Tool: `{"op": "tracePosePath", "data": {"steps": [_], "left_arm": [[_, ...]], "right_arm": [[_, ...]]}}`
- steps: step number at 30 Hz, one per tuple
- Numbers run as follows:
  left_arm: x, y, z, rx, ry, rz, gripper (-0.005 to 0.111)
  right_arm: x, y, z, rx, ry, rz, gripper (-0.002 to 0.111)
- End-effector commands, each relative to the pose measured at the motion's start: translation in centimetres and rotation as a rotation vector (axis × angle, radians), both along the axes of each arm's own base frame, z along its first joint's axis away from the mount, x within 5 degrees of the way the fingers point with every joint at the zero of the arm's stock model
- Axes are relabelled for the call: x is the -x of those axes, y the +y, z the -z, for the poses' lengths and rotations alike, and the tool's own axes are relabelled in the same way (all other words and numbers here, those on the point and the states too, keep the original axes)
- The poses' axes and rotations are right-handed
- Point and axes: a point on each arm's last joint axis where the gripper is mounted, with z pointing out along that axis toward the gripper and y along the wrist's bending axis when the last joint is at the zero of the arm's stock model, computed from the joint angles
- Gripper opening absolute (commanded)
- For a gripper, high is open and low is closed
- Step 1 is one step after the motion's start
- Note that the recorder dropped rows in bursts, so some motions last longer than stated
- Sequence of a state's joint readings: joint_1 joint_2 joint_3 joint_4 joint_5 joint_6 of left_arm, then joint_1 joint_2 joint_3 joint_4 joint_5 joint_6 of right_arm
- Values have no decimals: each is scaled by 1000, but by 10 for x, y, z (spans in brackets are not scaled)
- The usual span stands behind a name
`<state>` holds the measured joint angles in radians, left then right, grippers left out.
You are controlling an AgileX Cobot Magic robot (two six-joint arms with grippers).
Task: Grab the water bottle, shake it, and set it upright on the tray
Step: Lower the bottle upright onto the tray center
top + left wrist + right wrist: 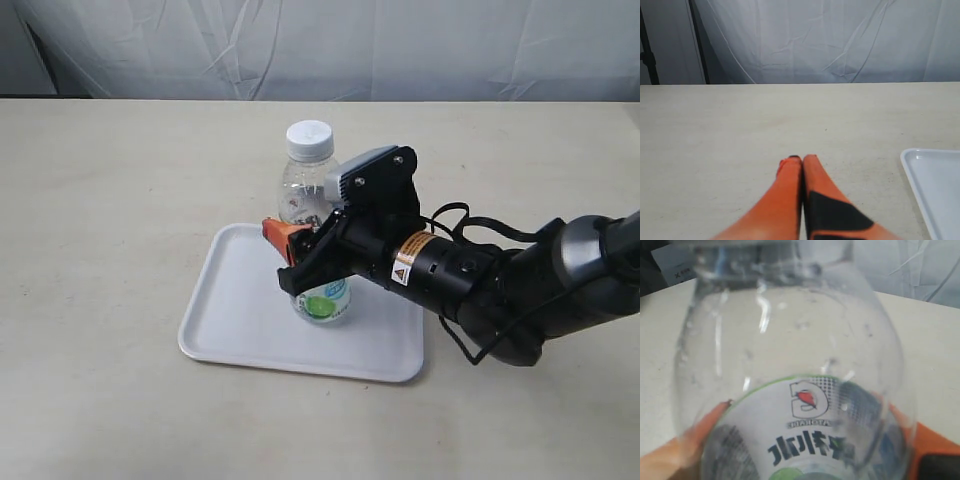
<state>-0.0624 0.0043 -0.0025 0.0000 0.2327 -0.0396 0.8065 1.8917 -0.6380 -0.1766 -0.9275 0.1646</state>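
the small clear plastic water bottle with a white screw cap (309, 141) stands upright on the flat white rectangular plastic tray with rounded corners (235, 320), its base set a little right of the tray's middle; whether the base bears fully on the tray or is held just clear of it, i cannot tell. its white, green and light-blue label with dark characters wraps the lower half, and the clear upper half shows droplets on the inside. the right gripper (295, 255) reaches in from the right and is clamped on the bottle just above the label, one of its orange fingers (692, 440) pressed on each side of the bottle. its black arm (500, 285) stretches away to the right, low over the table. the tray lies on the pale beige tabletop (110, 200), nearer the near edge than the far one. the left gripper (801, 165) has its two orange fingers pressed together with nothing between them, over bare tabletop, and a corner of the tray shows close by in its wrist view. a wrinkled white cloth backdrop (300, 40) hangs behind the far edge of the table.
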Motion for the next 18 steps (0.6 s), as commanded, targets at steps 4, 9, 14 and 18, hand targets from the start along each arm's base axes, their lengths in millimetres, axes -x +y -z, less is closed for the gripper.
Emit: {"op": "tracePosePath", "data": {"steps": [4,9,14,18], "left_arm": [[0,0,1,4,-3,-1,0],[0,0,1,4,-3,-1,0],[0,0,1,4,-3,-1,0],[0,0,1,4,-3,-1,0]], "right_arm": [[6,6,-5,-5,-74,-108,24],[3,5,-6,-20,-58,-57,92],[2,4,-6,-25,-53,-39,104],[1,4,-8,-42,-64,-40,104]]}}
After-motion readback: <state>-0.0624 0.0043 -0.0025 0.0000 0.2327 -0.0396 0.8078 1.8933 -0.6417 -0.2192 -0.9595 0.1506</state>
